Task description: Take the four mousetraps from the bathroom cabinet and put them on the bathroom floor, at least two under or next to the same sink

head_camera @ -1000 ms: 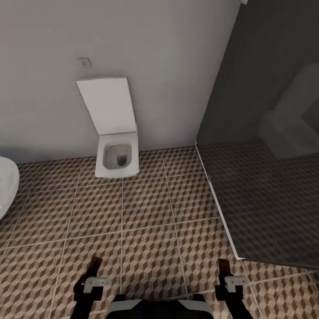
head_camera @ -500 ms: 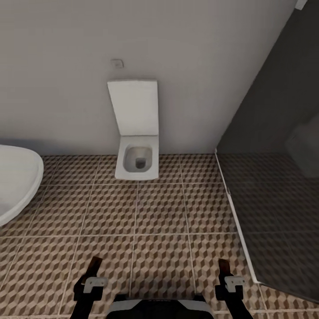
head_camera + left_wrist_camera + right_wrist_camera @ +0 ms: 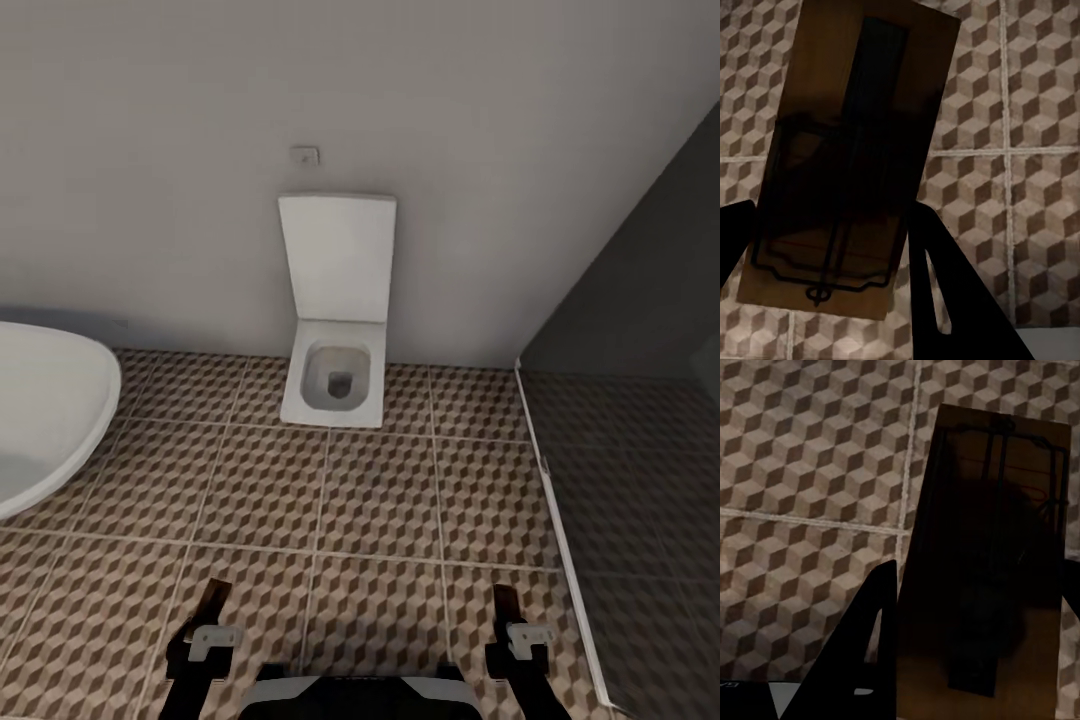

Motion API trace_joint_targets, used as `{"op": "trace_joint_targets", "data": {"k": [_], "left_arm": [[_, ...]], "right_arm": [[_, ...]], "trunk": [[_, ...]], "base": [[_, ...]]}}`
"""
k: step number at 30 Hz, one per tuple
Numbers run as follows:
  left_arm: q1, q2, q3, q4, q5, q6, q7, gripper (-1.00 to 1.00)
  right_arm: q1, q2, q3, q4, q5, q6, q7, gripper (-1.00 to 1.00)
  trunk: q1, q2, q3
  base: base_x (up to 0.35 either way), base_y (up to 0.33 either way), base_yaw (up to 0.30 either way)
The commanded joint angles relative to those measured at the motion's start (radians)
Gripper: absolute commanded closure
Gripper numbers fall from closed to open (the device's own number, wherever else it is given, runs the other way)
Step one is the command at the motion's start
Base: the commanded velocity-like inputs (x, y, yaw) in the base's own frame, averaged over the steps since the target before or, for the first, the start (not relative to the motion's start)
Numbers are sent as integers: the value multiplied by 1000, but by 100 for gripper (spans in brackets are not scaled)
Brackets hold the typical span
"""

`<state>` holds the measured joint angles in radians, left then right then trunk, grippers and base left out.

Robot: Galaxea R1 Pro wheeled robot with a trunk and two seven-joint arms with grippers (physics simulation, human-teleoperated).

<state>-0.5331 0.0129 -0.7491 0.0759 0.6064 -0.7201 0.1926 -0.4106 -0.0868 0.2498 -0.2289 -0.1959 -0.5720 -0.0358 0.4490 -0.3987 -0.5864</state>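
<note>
- Now the head view looks down on the floor [image 3: 380, 520], tiled in a brown, beige and cream cube print with pale grout.
- A square white toilet [image 3: 335, 385] stands against the grey wall [image 3: 200, 120], its lid [image 3: 338, 258] raised upright; a small plate [image 3: 304, 156] sits on the wall above it.
- A white sink [image 3: 45, 420] curves in beside the robot's left side.
- Darker, grey-tinted shower tiles [image 3: 640, 520] lie to its right, behind a pale strip.
- The left gripper [image 3: 210, 608] hangs low over the floor, jaws closed on a mousetrap [image 3: 847, 161]: a brown board with a dark wire frame, held clear of the tiles.
- The right gripper [image 3: 506, 606] likewise clamps a second mousetrap [image 3: 986, 577], also above the floor, with a grout line running beneath.
</note>
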Motion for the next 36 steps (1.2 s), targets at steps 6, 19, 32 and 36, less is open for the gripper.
{"op": "trace_joint_targets", "data": {"k": [6, 19, 32, 36], "left_arm": [[-1, -1, -7, 2, -5, -2, 7, 100], [-1, 1, -7, 2, -5, -2, 7, 100], [-1, 1, -7, 2, -4, -2, 7, 100], [-1, 1, -7, 2, -4, -2, 7, 100]], "right_arm": [[0, -1, 8, 0, -10, -3, 2, 100], [0, -1, 8, 0, -10, -3, 2, 100], [0, -1, 8, 0, -10, -3, 2, 100], [0, -1, 8, 0, -10, -3, 2, 100]], "trunk": [[1, -1, 0], [1, -1, 9], [1, -1, 10], [1, -1, 10]], "base": [[314, 21, -22], [275, 93, -133], [13, 6, -3], [0, 0, 0]]}}
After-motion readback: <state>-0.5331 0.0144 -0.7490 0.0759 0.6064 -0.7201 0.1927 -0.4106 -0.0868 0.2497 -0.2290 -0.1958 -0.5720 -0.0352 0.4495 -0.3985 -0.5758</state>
